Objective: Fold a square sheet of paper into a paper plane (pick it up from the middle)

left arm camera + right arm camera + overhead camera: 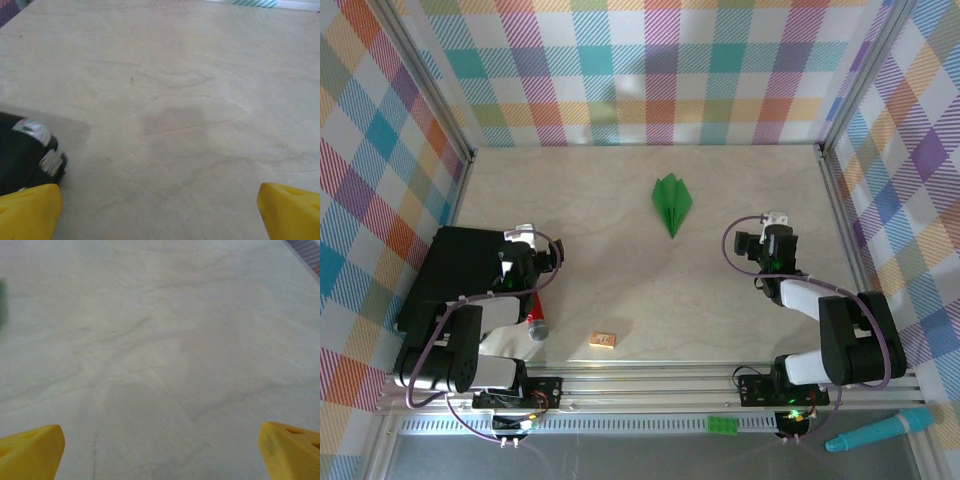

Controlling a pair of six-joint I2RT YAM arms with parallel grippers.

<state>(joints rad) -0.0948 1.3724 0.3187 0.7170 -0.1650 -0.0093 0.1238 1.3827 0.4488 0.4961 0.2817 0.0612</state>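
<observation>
Showing the paper plane [672,203] lying flat on the bench [560,195], the top view places this bright green dart mid-bench, toward the far wall, with its slim point aimed at the near edge and a centre crease running along its length. Nothing touches it.

The left arm [470,335] is drawn in at the near left, its wrist beside a black slab [455,262], well apart from the plane. The right arm [825,315] is bent at the near right, its wrist to the right of the plane and clear of it.

In the left wrist view, the left jaws stand wide and hold nothing: the two yellow fingertips [30,210] sit at the lower corners with bare bench between them, and a black object with a silver band [32,150] lies at the left. In the right wrist view, the right jaws are equally wide and empty, their yellow fingertips [290,450] framing bare bench; a green blur [2,305] at the left edge is too unclear to identify.

A small tan block [604,340] rests near the front edge. A green brick [723,424] and a teal pen [880,430] lie in front of the rail.
</observation>
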